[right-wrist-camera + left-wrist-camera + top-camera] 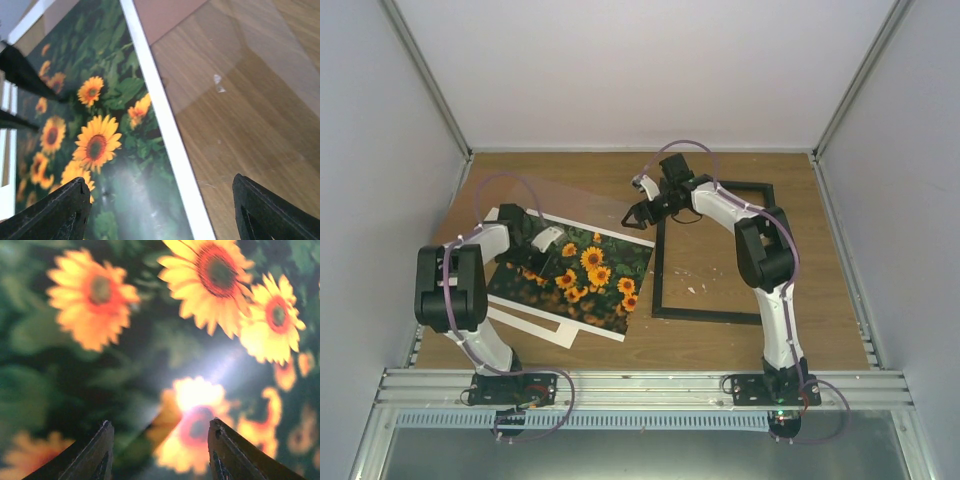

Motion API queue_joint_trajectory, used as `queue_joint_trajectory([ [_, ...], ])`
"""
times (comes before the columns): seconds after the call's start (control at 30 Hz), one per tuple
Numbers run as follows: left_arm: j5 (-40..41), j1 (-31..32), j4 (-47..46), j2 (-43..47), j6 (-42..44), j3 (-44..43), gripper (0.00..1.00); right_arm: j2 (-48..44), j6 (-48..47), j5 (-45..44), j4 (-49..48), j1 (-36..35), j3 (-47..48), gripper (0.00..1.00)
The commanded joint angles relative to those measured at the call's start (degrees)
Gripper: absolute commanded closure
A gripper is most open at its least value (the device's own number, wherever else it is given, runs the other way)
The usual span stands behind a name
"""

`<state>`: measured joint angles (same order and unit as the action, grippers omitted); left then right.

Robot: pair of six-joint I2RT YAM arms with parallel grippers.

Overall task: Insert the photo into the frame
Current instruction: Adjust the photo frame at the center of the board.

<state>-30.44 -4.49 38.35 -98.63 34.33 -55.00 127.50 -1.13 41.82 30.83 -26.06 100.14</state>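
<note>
**Left gripper** point(161, 423): jaws parted, nothing between them. It is poised close over the photo point(150, 340), in its upper-left part as the top view shows. Whether the tips touch the paper I cannot tell.

**Right gripper** point(160, 180): jaws spread wide, empty. It hangs just beyond the photo's far edge, near the far right corner, neither finger above the print.

**Photo position:** it lies flat and skewed, left of the frame point(705, 316) and not in it. The right edge is just beside the frame's left bar; contact cannot be judged. The print rests partly on a white mat point(535, 325), and a brown board point(165, 15) shows beyond its far edge.

**Handling (judgement):**
- The paper print is probably light and limp.
- The glossy face shows a glare spot in the left wrist view, so it is likely slippery and easy to crease or smudge.
- Lying flat, it offers no free lip.
- The white border looks the best hold, near a corner or where the edge rides over the mat.
- A hold on each of two opposite sides would limit sag.

**Count:**
- photo: 1
- frame: 1
- white mat: 1
- brown board: 1
- grippers: 2
</note>
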Motion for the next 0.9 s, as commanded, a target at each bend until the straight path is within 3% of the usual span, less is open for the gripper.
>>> queue_joint_trajectory([
  [0.0,3.1,2.0,7.4,2.5,6.6,3.9,0.44,-1.1,0.3,-6.3,-1.2,1.0,-0.5,0.23],
  [0.1,1.9,0.5,5.4,6.0,5.9,2.3,0.37,-4.9,-0.2,-9.7,-2.9,2.2,-6.0,0.25],
  [0.2,-0.8,-5.8,2.9,3.4,-0.4,-3.8,0.38,-7.5,-1.8,-11.1,-5.6,1.7,-8.3,0.28],
  [0.37,10.9,-9.4,-5.8,1.1,-6.3,-7.7,0.31,-3.9,-8.1,-12.9,-2.9,-1.6,-3.0,0.37],
  [0.63,25.0,-11.1,-15.9,4.6,6.9,-2.3,0.16,-0.8,-16.0,-23.1,-0.6,-5.0,-3.7,0.49],
  [0.77,22.2,-16.4,-11.7,3.6,12.8,-4.2,0.13,0.6,-16.9,-24.9,2.3,-4.9,-3.9,0.53],
  [0.87,25.2,-20.2,-14.7,4.7,17.5,-2.3,0.13,-0.1,-17.4,-27.3,3.0,-4.6,-6.1,0.56],
])
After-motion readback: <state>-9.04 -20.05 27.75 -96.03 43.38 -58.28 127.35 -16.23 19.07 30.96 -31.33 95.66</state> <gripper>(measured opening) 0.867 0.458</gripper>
